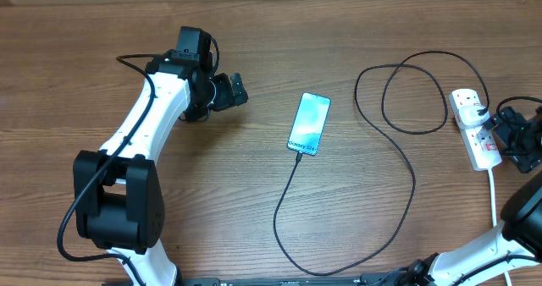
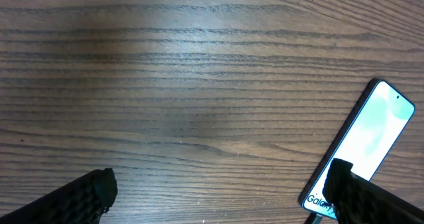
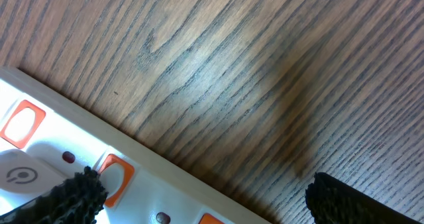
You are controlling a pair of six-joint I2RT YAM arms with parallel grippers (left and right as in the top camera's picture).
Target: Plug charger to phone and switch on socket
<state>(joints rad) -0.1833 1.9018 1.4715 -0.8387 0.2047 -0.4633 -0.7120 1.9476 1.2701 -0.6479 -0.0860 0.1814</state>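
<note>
The phone (image 1: 308, 123) lies flat at the table's middle, its light blue screen up; it also shows at the right of the left wrist view as the phone (image 2: 371, 141). The thin black charger (image 1: 398, 142) runs from the phone's lower end in a wide loop to a plug at the top of the white socket (image 1: 476, 142). My left gripper (image 1: 235, 91) is open over bare wood, left of the phone, with its right finger (image 2: 374, 197) hiding the phone's lower corner only in the left wrist view. My right gripper (image 1: 506, 135) hangs open at the socket's right side. The socket's (image 3: 59, 151) orange-red switches (image 3: 114, 177) lie beside the right gripper's left finger (image 3: 59, 201).
A thick white cord (image 1: 494, 193) runs from the socket toward the front edge at the right. Bare wooden table (image 1: 212, 176) surrounds the phone. The left arm's black base (image 1: 118, 201) stands at the front left.
</note>
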